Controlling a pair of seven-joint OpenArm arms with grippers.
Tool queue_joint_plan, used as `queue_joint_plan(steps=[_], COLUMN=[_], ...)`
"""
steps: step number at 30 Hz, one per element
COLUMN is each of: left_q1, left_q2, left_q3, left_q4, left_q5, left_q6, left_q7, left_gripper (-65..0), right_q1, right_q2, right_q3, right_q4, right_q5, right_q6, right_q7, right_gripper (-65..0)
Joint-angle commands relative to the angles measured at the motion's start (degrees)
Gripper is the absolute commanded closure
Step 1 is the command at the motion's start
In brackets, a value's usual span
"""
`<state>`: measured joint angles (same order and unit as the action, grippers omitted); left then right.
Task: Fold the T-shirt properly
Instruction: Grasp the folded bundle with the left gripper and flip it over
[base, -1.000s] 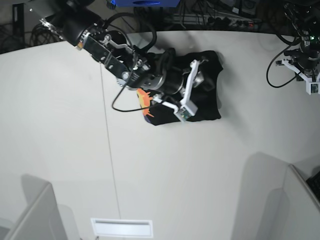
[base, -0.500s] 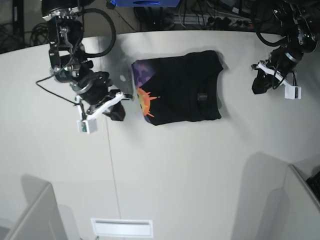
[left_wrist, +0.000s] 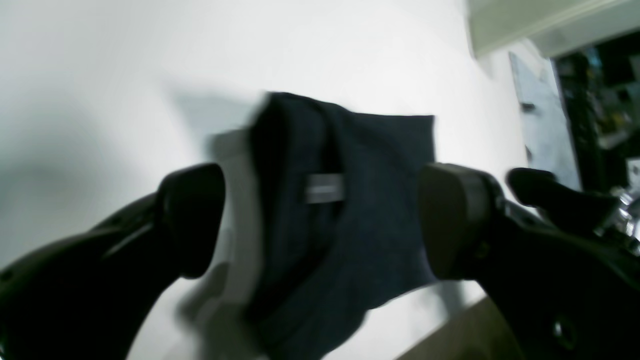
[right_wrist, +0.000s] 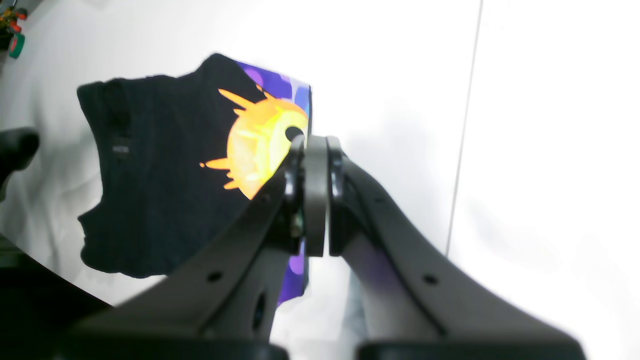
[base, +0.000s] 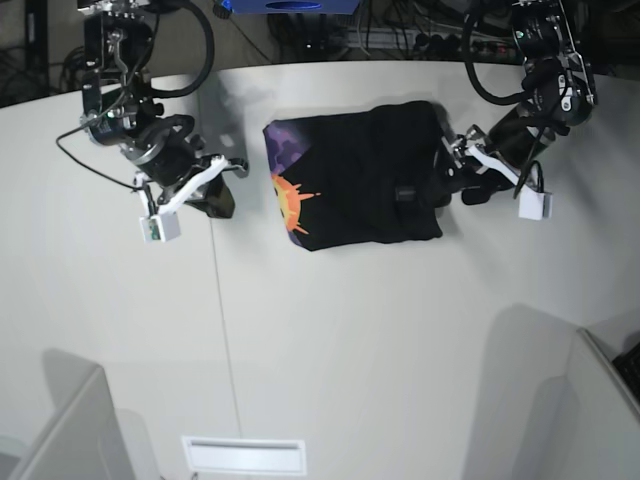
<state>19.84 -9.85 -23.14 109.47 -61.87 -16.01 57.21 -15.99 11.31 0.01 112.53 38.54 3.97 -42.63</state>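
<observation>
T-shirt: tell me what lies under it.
The T-shirt lies folded on the white table. Only tabletop shows around it; anything beneath the cloth is covered.

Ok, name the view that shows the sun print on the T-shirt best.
Right wrist view: the orange-yellow sun print on the T-shirt is large and sharp. Base view shows it small at the fold's edge. Left wrist view shows only plain black cloth.

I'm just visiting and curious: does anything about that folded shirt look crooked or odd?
A little. The T-shirt lies folded on the table, but a strip of its purple and orange print sticks out along one edge, and the outline is uneven and rumpled rather than square.
</observation>
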Motion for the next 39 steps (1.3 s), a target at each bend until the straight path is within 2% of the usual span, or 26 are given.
queue_joint_plan(steps=[1, 13, 19, 24, 27, 33, 37, 39], left_q1=[-0.1, -3.5, -5.5, -5.7, -5.8, -7.7, -12.4, -14.7], left_q2=[-0.5, -0.5, 0.2, 2.2, 2.3, 2.0, 0.3, -0.9], left_q3=[0.8, 3.6, 11.1, 12.3, 12.4, 14.1, 18.6, 21.9], left_q4=[0.7, -14.7, -15.9, -15.9, -15.9, -16.0, -15.9, -15.9], left_q5=[-1.3, -1.2, 8.1, 13.7, 16.1, 21.8, 28.6, 31.8], left_q6=[-0.2, -0.1, 0.0, 0.0, 0.0, 0.0, 0.0, 0.0], left_q7=[-0.8, -0.8, -1.1, -0.9, -0.8, 0.9, 7.4, 8.2], left_gripper=[-58.4, -56.9, -56.9, -55.1, -41.8, 0.0, 0.0, 0.0], right_q1=[0.0, -1.8, -1.9, -2.5, -2.7, -3.6, -4.4, -5.2], right_q2=[0.4, 0.7, 0.7, 0.8, 0.8, 0.3, 0.3, 0.3], right_q3=[0.1, 0.2, 0.1, 0.3, 0.4, 5.2, 8.4, 8.9], right_q4=[1.1, 1.1, 1.1, 1.1, 1.1, 1.1, 1.1, 1.1], right_q5=[0.5, 0.5, 0.5, 0.5, 0.5, 0.5, 0.5, 0.5], right_q6=[0.6, 0.8, 0.8, 0.8, 0.8, 0.8, 0.9, 0.9], right_q7=[1.4, 1.4, 1.4, 1.5, 1.7, 1.4, 1.4, 1.4], right_gripper=[0.0, 0.0, 0.0, 0.0, 0.0, 0.0, 0.0, 0.0])
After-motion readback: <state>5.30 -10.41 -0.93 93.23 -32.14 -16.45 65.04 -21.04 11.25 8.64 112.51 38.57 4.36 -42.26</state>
